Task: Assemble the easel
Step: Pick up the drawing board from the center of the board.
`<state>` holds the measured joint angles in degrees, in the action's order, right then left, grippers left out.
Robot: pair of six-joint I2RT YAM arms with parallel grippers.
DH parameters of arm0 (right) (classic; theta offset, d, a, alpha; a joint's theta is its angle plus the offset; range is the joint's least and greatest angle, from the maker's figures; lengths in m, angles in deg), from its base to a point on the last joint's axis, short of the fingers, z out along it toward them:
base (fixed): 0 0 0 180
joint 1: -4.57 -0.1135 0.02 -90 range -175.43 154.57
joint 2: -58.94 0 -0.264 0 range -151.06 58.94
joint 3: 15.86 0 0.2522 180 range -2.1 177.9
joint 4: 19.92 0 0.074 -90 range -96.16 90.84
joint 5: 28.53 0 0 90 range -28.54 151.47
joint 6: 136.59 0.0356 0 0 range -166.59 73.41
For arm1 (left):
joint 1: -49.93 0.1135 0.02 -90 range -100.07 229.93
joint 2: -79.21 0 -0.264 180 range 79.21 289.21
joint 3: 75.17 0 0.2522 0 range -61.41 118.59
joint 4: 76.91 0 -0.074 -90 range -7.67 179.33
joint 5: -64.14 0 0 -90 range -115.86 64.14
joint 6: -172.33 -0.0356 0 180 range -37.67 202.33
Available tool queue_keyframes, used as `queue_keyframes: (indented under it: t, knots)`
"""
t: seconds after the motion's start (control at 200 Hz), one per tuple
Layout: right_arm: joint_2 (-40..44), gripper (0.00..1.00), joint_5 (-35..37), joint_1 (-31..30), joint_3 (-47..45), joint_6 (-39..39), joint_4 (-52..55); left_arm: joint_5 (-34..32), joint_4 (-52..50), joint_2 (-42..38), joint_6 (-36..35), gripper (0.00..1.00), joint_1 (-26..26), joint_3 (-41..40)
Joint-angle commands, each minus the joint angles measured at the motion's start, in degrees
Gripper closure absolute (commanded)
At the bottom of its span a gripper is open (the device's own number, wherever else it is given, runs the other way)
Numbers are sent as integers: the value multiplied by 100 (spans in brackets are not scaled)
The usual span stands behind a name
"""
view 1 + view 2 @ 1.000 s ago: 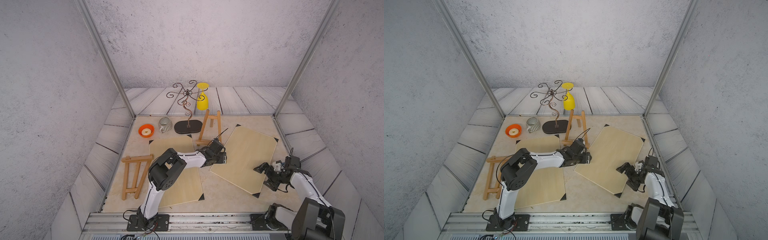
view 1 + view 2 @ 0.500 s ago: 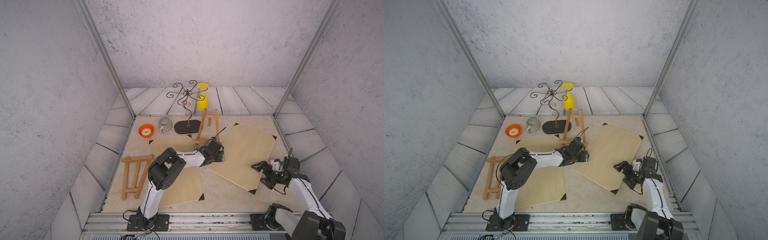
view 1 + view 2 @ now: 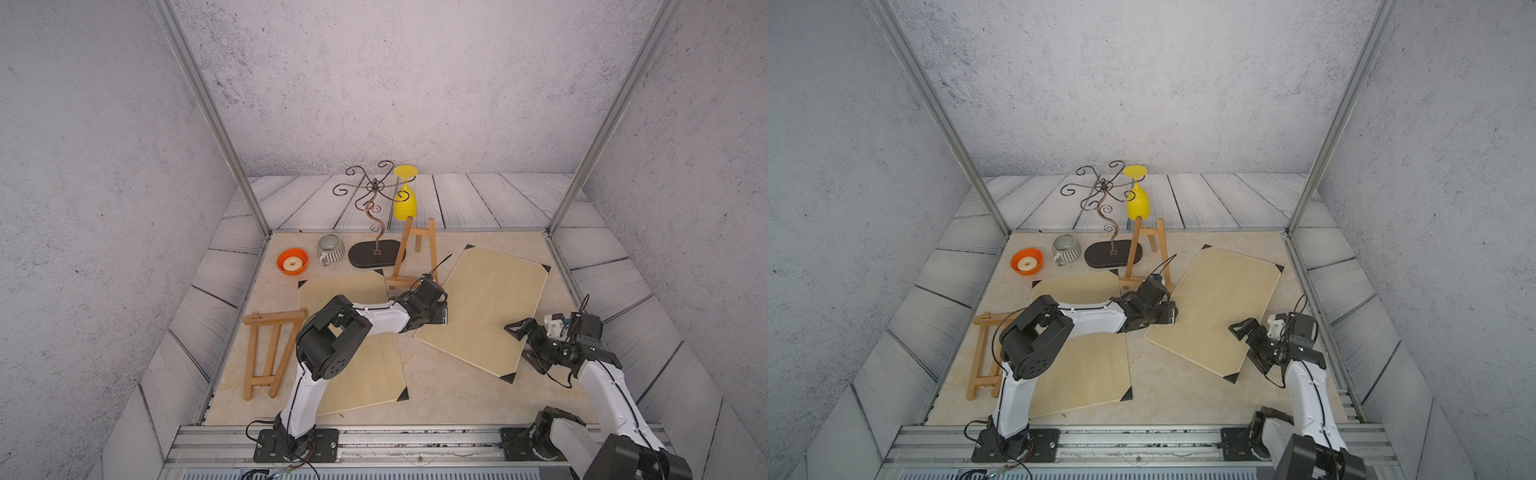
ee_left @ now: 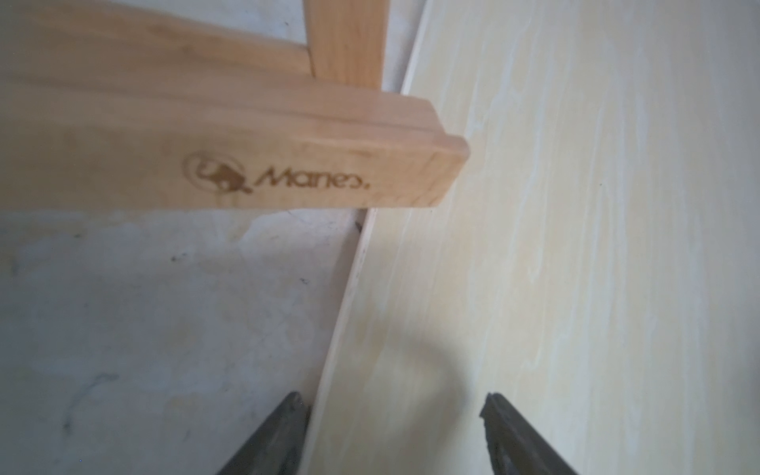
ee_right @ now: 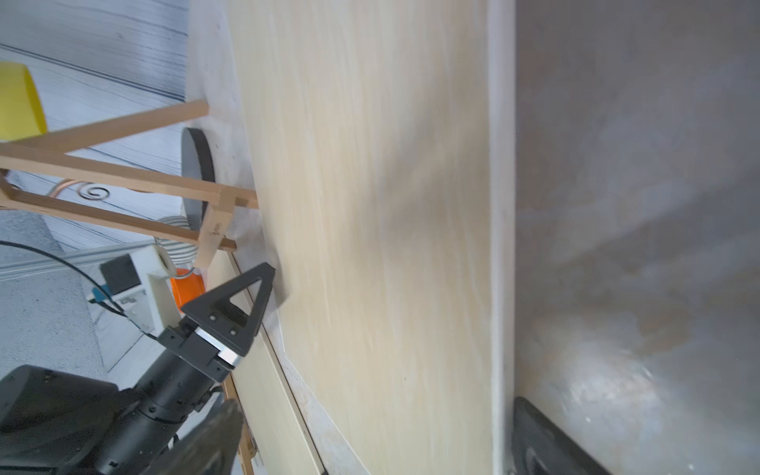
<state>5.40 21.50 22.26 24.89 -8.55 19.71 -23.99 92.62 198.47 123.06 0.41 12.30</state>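
Wood panel (image 3: 486,307) flat on floor, long axis near-to-far, left long edge beside standing easel (image 3: 415,253). Left gripper (image 4: 392,401) at that edge, jaws apart, nearer easel. Right gripper (image 5: 374,407) straddles opposite edge, jaws wide.

Orange bowl (image 3: 281,255), striped mug (image 3: 331,249), yellow glass (image 3: 404,203)

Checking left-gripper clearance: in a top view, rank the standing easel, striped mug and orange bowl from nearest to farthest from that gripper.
1. Standing easel, just behind the left gripper.
2. Striped mug, back left.
3. Orange bowl, farther left still.
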Motion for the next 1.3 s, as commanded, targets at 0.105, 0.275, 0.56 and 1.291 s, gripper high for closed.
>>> queue_keyframes:
  t: [0.105,0.275,0.56,1.291]
  knots:
    - [-21,1,-1731,-230,121,193,-982,1603,-296,141,234,30,-416,-166]
    - [217,1,-1976,-240,21,299,-1166,1615,-292,147,243,31,-417,-147]
    - [-207,1,-1365,-240,97,-39,-454,1593,-361,150,220,31,-425,-152]
    - [1122,59,305,-240,1553,-296,1676,1577,-435,71,123,31,-392,-155]
